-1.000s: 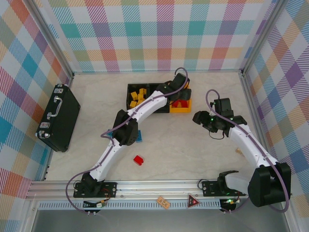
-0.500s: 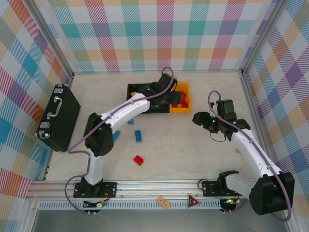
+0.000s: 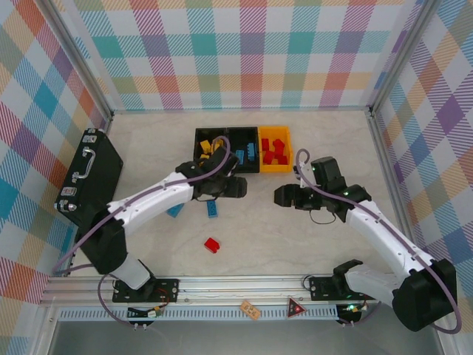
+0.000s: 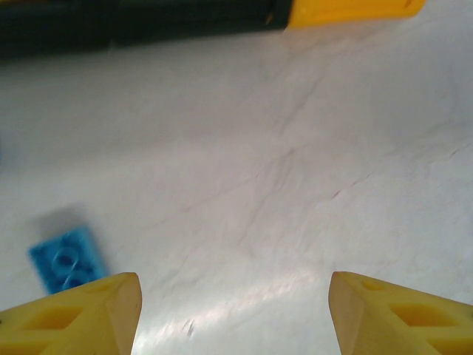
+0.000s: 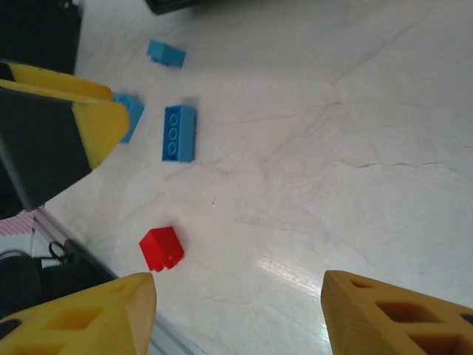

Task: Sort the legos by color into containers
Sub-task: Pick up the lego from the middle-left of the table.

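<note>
left gripper (image 4: 233,290) is hanging wide open and empty over bare table (image 4: 310,148), a blue lego (image 4: 66,259) lying just beside one finger (image 4: 81,310). right gripper (image 5: 238,290) is gaping too, holding nothing. next, i judge, the left should be centring over that lego, squaring up to its long sides, before carrying it to the middle black bin (image 3: 245,169).

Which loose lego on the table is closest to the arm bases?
The red lego, the only red one outside the containers. The loose blue legos lie farther back, toward the containers.
</note>
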`<state>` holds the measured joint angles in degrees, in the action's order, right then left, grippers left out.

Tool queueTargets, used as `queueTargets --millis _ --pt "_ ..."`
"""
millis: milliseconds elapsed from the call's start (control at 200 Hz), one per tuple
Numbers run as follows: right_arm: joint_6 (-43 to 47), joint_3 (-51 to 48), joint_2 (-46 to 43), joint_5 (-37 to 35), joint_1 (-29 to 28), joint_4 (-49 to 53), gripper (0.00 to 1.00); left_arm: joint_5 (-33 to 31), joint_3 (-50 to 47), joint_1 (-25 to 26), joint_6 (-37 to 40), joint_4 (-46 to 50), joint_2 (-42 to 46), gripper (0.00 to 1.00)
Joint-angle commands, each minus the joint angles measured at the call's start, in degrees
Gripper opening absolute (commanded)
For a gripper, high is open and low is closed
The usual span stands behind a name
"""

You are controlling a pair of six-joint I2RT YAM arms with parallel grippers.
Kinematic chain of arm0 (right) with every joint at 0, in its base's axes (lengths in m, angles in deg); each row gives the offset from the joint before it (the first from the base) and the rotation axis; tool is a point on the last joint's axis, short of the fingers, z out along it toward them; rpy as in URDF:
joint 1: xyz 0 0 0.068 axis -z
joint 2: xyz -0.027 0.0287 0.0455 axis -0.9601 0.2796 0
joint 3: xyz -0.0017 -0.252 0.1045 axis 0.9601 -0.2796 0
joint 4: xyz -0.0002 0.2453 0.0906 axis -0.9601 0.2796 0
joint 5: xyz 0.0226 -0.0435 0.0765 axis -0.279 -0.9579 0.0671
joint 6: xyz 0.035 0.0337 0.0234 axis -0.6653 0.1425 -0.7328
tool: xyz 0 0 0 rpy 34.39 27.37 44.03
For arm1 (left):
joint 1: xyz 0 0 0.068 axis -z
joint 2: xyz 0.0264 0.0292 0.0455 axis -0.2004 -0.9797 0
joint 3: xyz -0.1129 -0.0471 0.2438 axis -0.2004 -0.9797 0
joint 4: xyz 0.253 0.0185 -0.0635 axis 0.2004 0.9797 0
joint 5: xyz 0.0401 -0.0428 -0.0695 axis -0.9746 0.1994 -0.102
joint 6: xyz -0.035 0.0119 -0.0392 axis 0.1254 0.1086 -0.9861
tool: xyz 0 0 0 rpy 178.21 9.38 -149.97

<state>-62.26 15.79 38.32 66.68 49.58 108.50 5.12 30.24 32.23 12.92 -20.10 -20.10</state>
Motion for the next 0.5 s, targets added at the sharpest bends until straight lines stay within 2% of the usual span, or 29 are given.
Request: queueTargets --millis 0,160,360,495 --pt "2.2 -1.7 -0.1 2.4 -1.6 -0.8 0.61 -0.1 -4.7 0.3 -5.4 3.2 5.9 0.67" --pt "2.1 -3.4 0.2 1.9 -3.2 -1.1 0.61 0.6 -11.4 1.7 -12.2 5.1 10.8 0.67" --pt "0.5 -5.5 0.2 1.9 -5.1 -3.2 0.61 -1.1 -19.6 6.7 -23.9 5.6 14.2 0.71" --pt "0.5 -6.3 1.7 1.3 -7.0 -3.6 0.62 -2.0 -22.6 9.6 -29.1 5.9 14.3 0.73"
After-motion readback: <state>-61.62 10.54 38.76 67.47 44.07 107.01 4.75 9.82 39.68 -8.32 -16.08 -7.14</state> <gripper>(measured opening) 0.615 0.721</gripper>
